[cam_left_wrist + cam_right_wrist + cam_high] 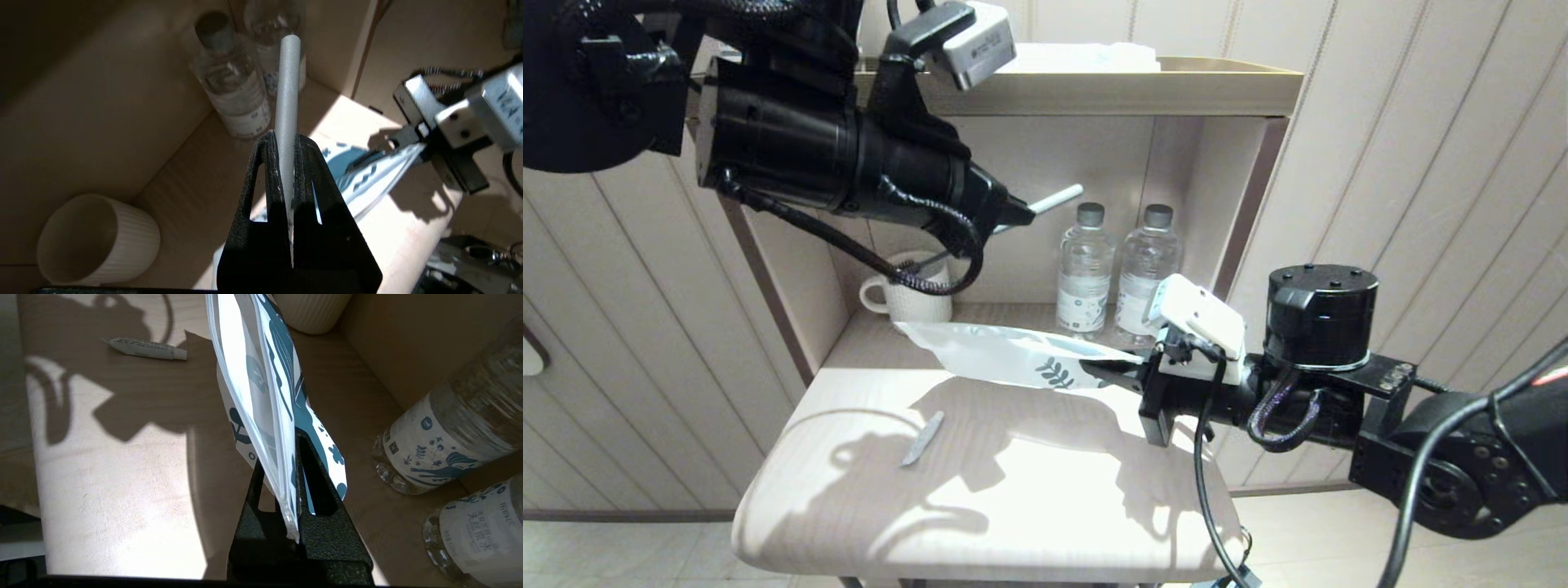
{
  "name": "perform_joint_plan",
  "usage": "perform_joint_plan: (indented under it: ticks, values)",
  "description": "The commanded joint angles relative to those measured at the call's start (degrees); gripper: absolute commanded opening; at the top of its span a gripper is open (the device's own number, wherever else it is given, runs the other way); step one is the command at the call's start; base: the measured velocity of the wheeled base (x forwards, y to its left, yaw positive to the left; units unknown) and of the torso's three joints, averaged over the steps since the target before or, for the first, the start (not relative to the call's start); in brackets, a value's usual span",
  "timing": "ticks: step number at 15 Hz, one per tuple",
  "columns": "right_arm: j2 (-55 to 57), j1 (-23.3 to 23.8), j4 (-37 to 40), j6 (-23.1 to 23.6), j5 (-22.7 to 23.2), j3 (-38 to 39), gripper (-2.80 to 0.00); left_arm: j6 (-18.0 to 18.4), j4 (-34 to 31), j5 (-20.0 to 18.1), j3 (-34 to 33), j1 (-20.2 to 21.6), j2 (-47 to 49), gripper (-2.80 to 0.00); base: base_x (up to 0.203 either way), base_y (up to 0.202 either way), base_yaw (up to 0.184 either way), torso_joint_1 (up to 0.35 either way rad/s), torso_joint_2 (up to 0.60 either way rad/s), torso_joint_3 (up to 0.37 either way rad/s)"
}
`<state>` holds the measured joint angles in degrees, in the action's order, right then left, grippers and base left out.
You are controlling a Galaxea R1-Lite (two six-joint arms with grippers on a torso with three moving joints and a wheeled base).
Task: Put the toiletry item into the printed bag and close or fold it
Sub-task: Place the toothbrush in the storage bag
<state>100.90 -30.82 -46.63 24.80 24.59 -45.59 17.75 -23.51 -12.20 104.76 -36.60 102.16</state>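
Observation:
My left gripper (1019, 214) is raised above the white mug (907, 298) and shut on the toothbrush (1058, 197). Its pale grey handle (287, 90) sticks out past the fingertips toward the water bottles; the bristle end shows below the gripper (284, 136), in front of the mug. My right gripper (1115, 369) is shut on the leaf-printed end of the printed bag (1005, 355). It holds the white pouch off the table, stretched toward the mug. In the right wrist view the bag (261, 388) rises edge-on from between the jaws of the gripper (282, 451).
Two water bottles (1085, 273) (1145, 273) stand at the back of the alcove, close to the right gripper. A short flat pale strip (922, 438) lies on the pale wooden table (980, 506). A shelf (1094, 90) hangs above the alcove, just over the left arm.

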Motion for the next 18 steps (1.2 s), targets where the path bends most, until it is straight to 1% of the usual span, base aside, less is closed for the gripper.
perform_joint_plan:
  ticks: [1, 3, 4, 6, 8, 10, 11, 12, 14, 15, 16, 17, 18]
  values:
    - [0.7, -0.3, -0.3, 0.2, 0.1, 0.2, -2.80, -1.6, 0.9, -0.2, 3.0, -0.6, 0.7, -2.80, 0.000, 0.000, 0.000, 0.000, 0.00, 0.000]
    - [0.6, -0.4, -0.2, 0.2, 0.1, 0.2, -2.80, -6.0, 3.5, -0.6, 3.6, -3.2, 2.2, -2.80, 0.000, 0.000, 0.000, 0.000, 0.00, 0.000]
    - [0.6, -0.4, -0.2, 0.2, 0.1, 0.2, -2.80, -7.5, 5.4, -0.9, 2.6, -4.0, 2.6, -2.80, 0.000, 0.000, 0.000, 0.000, 0.00, 0.000]
    - [0.8, -0.3, -0.1, 0.2, 0.2, 0.0, -2.80, -11.0, 8.1, -2.9, -0.4, -4.9, 3.3, -2.80, 0.000, 0.000, 0.000, 0.000, 0.00, 0.000]
    - [0.9, -0.3, 0.8, 0.2, 0.2, -0.2, -2.80, -13.2, 10.2, -4.6, -4.0, -5.2, 3.4, -2.80, 0.000, 0.000, 0.000, 0.000, 0.00, 0.000]
    - [1.0, -0.3, 0.9, 0.2, 0.3, -0.3, -2.80, -13.9, 14.6, -5.0, -7.8, -5.2, 3.4, -2.80, 0.000, 0.000, 0.000, 0.000, 0.00, 0.000]
    - [0.9, -0.2, 1.0, 0.2, 0.3, -0.4, -2.80, -15.1, 17.9, -5.5, -9.8, -5.2, 3.2, -2.80, 0.000, 0.000, 0.000, 0.000, 0.00, 0.000]
    - [1.0, -0.1, 1.0, 0.2, 0.3, -0.4, -2.80, -17.4, 21.2, -7.1, -11.6, -5.2, 3.0, -2.80, 0.000, 0.000, 0.000, 0.000, 0.00, 0.000]
    - [1.6, 0.0, 1.2, 0.1, 0.3, -0.6, -2.80, -19.7, 25.9, -9.4, -14.9, -5.2, 2.7, -2.80, 0.000, 0.000, 0.000, 0.000, 0.00, 0.000]
    - [1.8, 0.1, 1.5, 0.1, 0.5, -0.7, -2.80, -20.7, 28.0, -9.8, -15.9, -5.2, 2.5, -2.80, 0.000, 0.000, 0.000, 0.000, 0.00, 0.000]
    - [2.0, 0.3, 2.4, -0.2, 1.2, -1.3, -2.80, -22.0, 29.4, -9.9, -16.8, -5.2, 2.3, -2.80, 0.000, 0.000, 0.000, 0.000, 0.00, 0.000]
    - [2.3, 0.7, 4.0, -0.5, 2.8, -2.2, -2.80, -25.0, 33.1, -10.8, -19.1, -5.2, 1.4, -2.80, 0.000, 0.000, 0.000, 0.000, 0.00, 0.000]
    - [2.3, 1.1, 6.1, -1.3, 4.8, -3.1, -2.80, -26.7, 35.5, -11.6, -20.7, -5.2, 0.6, -2.80, 0.000, 0.000, 0.000, 0.000, 0.00, 0.000]
